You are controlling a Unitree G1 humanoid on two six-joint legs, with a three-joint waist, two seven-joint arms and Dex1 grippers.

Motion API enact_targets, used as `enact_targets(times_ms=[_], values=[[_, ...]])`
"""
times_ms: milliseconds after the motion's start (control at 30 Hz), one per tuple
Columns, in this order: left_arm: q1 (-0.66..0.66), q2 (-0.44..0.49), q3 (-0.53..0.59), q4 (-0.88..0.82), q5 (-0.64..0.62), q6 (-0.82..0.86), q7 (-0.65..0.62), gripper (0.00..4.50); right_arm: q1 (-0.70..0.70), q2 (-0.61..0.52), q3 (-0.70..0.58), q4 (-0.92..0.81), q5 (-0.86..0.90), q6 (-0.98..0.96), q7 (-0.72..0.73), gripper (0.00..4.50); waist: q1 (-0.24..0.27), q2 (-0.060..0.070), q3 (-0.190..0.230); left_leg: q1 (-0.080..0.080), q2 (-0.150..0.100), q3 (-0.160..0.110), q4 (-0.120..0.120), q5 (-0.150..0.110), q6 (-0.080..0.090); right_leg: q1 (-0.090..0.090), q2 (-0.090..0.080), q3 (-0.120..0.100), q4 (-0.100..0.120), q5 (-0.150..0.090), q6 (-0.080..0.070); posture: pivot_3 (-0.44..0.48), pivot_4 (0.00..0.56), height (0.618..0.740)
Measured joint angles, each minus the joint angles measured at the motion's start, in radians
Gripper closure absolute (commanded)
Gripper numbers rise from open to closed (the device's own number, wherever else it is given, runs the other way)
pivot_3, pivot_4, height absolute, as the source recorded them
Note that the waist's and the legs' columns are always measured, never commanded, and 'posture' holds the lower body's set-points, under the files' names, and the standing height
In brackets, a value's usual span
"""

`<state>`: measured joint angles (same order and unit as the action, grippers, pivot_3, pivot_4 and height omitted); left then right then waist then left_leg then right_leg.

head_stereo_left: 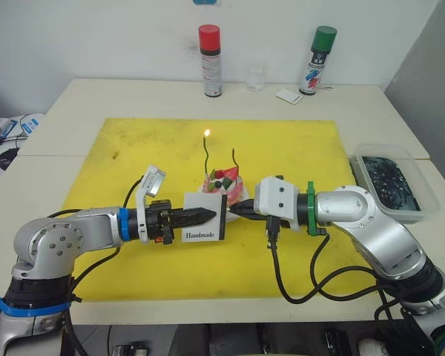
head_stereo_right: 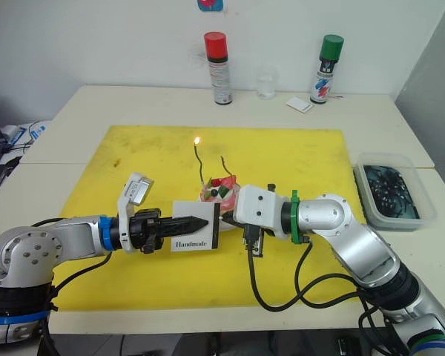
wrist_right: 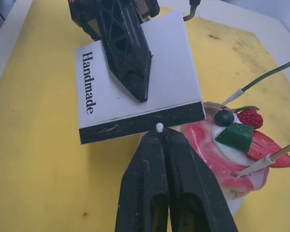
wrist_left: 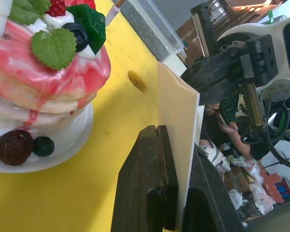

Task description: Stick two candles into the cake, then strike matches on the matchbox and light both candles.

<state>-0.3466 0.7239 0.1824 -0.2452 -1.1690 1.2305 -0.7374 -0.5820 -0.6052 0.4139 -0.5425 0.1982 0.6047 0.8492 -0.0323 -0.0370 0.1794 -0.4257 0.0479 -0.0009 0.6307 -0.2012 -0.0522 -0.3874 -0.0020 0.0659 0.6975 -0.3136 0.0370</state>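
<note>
wall [head_stereo_left: 96, 37]: plain white, behind tables
tables [head_stereo_left: 133, 96]: cream, pushed together
mat [head_stereo_left: 133, 148]: yellow, on tabletop
back edge: two spray cans [head_stereo_left: 210, 61], red cap and green cap

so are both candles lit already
No, in the left eye view only the taller candle carries a flame, while the shorter candle beside it on the cake has a dark, unlit tip.

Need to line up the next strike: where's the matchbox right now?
The matchbox is held upright off the yellow mat in the left gripper, just in front of the cake, with the right gripper at its black striking strip.
</note>
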Motion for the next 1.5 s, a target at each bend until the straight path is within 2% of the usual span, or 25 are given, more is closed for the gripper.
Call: enact_targets(times_ms=[733, 1000, 1067, 1200, 1267, 1400, 1500], values=[[0.009, -0.003, -0.010, -0.019, 0.036, -0.020, -0.016, 4.50, -0.009, 0.038, 0.022, 0.056, -0.070, -0.031, 0.029, 4.46, 0.000, 0.000, 0.000, 0.000, 0.000, 0.000, 0.000, 0.000, 0.000, 0.000, 0.000, 0.000, 0.000, 0.000, 0.000, 0.000, 0.150, 0.740], [-0.032, -0.010, -0.046, -0.013, 0.091, -0.066, -0.043, 4.50, -0.022, 0.036, 0.053, 0.067, -0.076, -0.070, 0.095, 4.46, 0.000, 0.000, 0.000, 0.000, 0.000, 0.001, 0.000, 0.000, 0.000, 0.000, 0.000, -0.001, 0.000, 0.000, 0.000, 0.000, 0.150, 0.740], [-0.079, 0.012, -0.048, 0.009, 0.117, -0.097, -0.072, 4.50, 0.001, 0.007, 0.063, 0.066, -0.075, -0.088, 0.128, 4.46, 0.002, 0.000, 0.000, 0.000, 0.000, 0.001, 0.000, 0.000, 0.000, 0.000, 0.000, -0.002, 0.000, 0.000, 0.000, 0.000, 0.150, 0.740], [-0.226, 0.167, 0.012, 0.153, 0.187, -0.150, -0.134, 4.50, 0.053, -0.114, 0.025, 0.042, -0.034, -0.096, 0.215, 4.46, 0.001, 0.000, 0.001, -0.001, 0.000, 0.001, 0.000, 0.000, 0.000, -0.001, 0.001, -0.002, -0.001, 0.000, 0.000, 0.000, 0.150, 0.740], [-0.247, 0.231, 0.056, 0.162, 0.187, -0.147, -0.168, 4.50, 0.046, -0.132, -0.025, 0.016, 0.002, -0.084, 0.230, 4.46, -0.011, 0.000, 0.001, 0.000, 0.000, 0.001, -0.001, 0.000, 0.000, -0.001, 0.000, 0.001, -0.001, 0.000, 0.000, 0.000, 0.150, 0.740], [-0.159, 0.238, 0.067, 0.102, 0.164, -0.106, -0.190, 4.50, 0.002, -0.096, -0.084, -0.008, 0.063, -0.034, 0.213, 4.46, -0.016, 0.000, 0.001, 0.000, 0.001, 0.000, -0.001, 0.000, 0.000, -0.001, 0.001, -0.001, 0.000, 0.000, 0.000, 0.000, 0.150, 0.740], [-0.070, 0.205, 0.063, 0.047, 0.146, -0.073, -0.166, 4.50, 0.003, -0.079, -0.108, -0.013, 0.091, 0.033, 0.171, 4.46, -0.014, 0.000, 0.001, -0.002, 0.001, 0.000, -0.001, 0.000, 0.000, -0.001, 0.000, -0.002, 0.000, 0.000, 0.000, 0.000, 0.150, 0.740]])
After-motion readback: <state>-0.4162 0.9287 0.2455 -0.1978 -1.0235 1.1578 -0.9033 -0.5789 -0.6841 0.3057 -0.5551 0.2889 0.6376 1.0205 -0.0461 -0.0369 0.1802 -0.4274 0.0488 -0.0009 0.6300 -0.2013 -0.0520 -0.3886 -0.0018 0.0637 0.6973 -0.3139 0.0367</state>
